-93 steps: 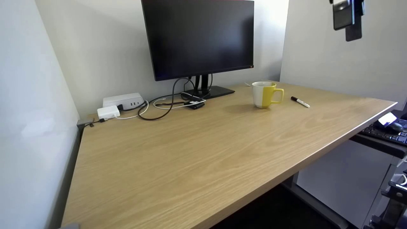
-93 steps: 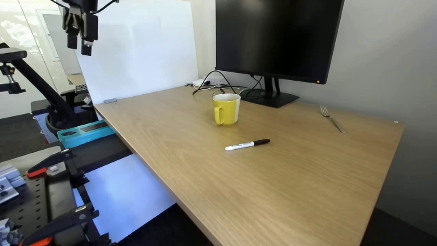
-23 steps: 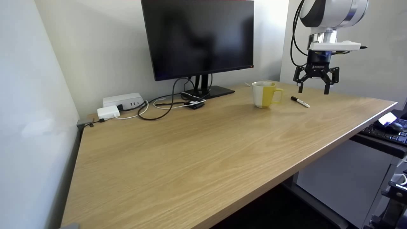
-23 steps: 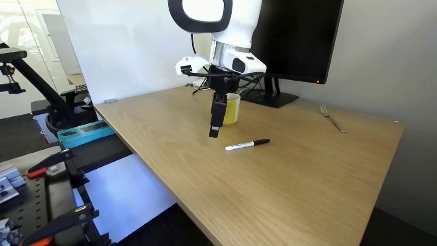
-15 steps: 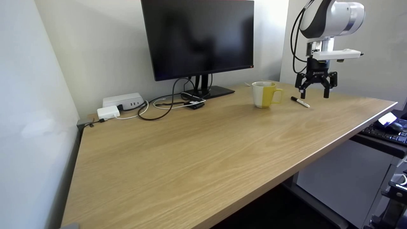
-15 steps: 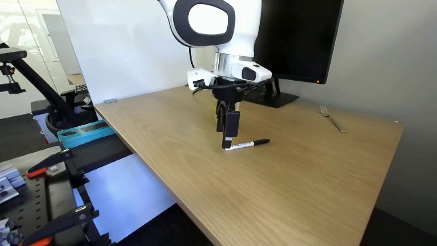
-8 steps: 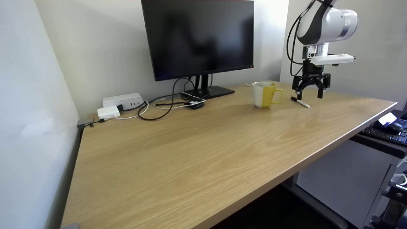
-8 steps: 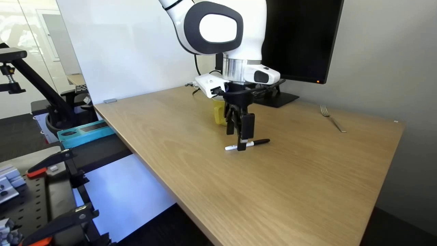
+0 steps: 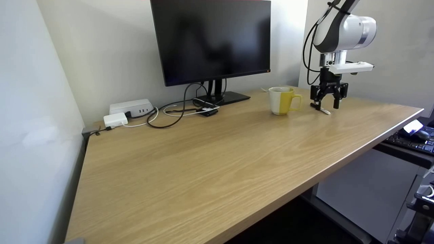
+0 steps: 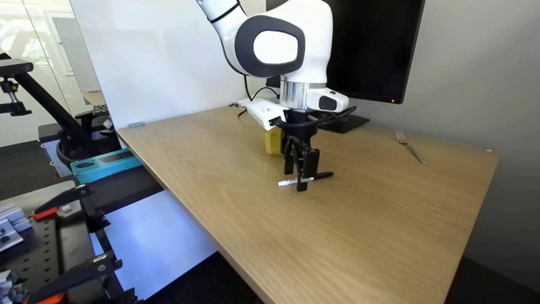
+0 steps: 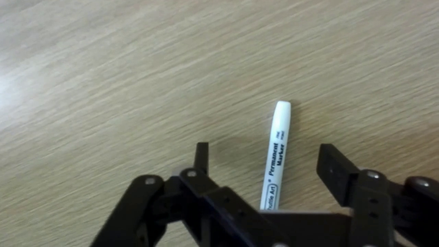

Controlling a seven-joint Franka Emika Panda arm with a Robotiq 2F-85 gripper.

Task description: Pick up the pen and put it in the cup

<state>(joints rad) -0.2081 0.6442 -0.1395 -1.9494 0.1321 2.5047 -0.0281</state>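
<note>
When comparing with half a second ago, note the gripper point(image 11: 263, 151) lowered further, with jaws spread wide, one on each side of the pen point(image 11: 276, 156) in the wrist view and a little nearer to it on one side than on the other. Note the pen unmoved, flat on the surface point(image 9: 203, 162), near the cup point(image 9: 280, 101) but apart from it. From this, judge the approach almost complete, the grasp not yet made, and a closing of the jaws probably called for next. Leave undecided any contact between jaw tips and surface. For materials, see first the slim barrel of the pen: white, apparently smooth plastic, printed in black, narrowing at the end, with a black cap point(image 10: 324, 175) visible in an exterior view. Expect some readiness to roll if nudged. See next the cup, standing upright: seemingly glossy and probably ceramic, halved into white and yellow, with an angular handle and a mouth apparently wide enough for the pen. Compare the surface, pale and straight-grained like wood, and the fork point(image 10: 410, 147), slender and metallic, lying well apart.
</note>
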